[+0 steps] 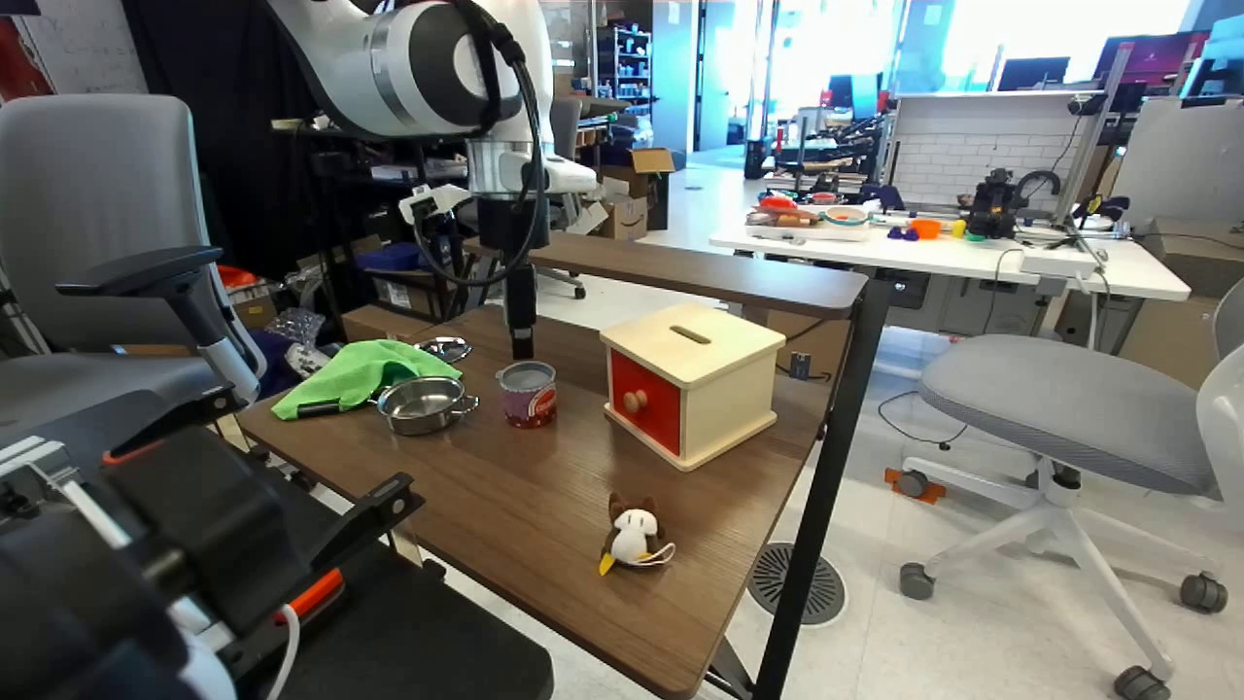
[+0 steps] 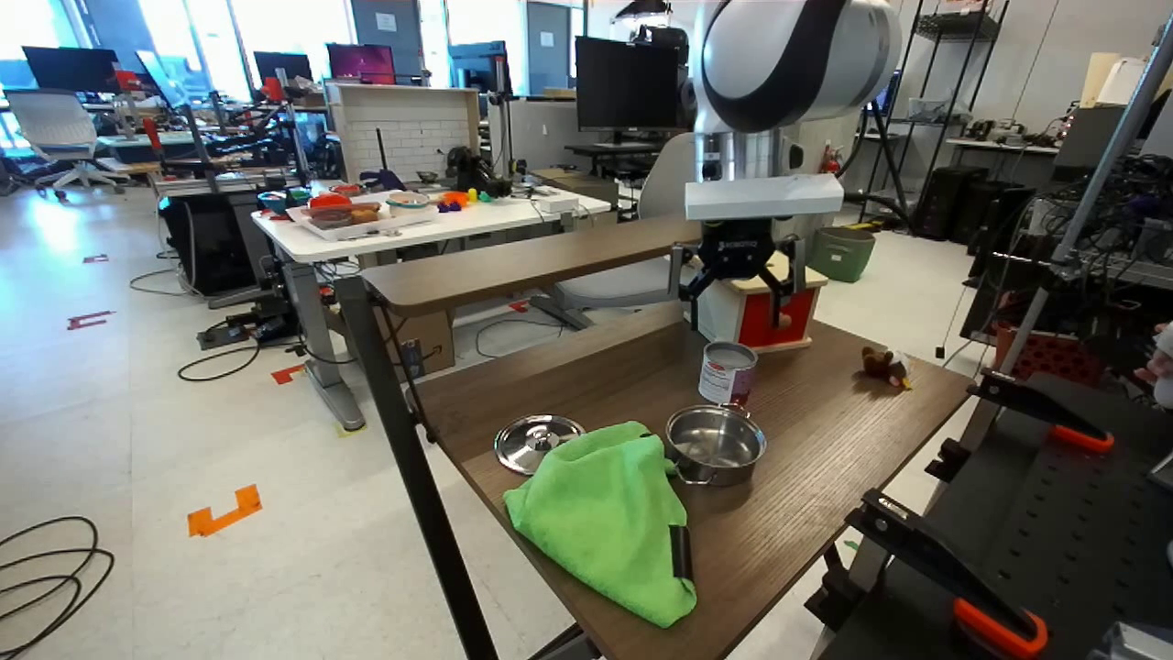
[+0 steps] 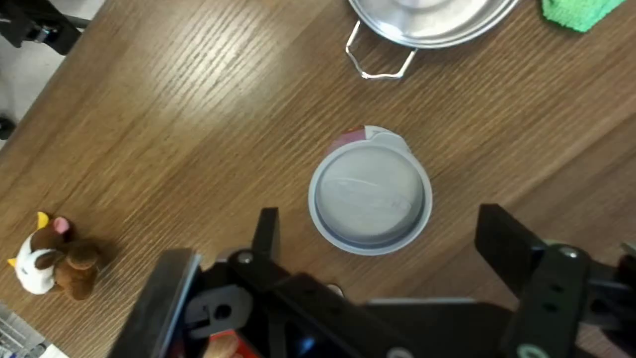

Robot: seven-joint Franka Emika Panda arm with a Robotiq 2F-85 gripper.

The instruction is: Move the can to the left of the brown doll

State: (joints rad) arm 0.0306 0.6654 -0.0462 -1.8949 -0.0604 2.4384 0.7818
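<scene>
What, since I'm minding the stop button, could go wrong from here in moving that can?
The pincer hangs open above the can; coming down off-centre, it might tip the can. The metal pot stands beside the can, so a low sideways move could knock it. The brown doll sits near the edge of the table, so setting the can down too close might push the doll off.

Around the smooth-topped can (image 3: 370,196), the wrist view shows a glossy metal bowl (image 3: 432,41) at one o'clock, fuzzy cloth (image 3: 579,12) at two, a plush doll (image 3: 54,259) at nine. The wood-grained tabletop (image 3: 208,164) looks satiny.
</scene>
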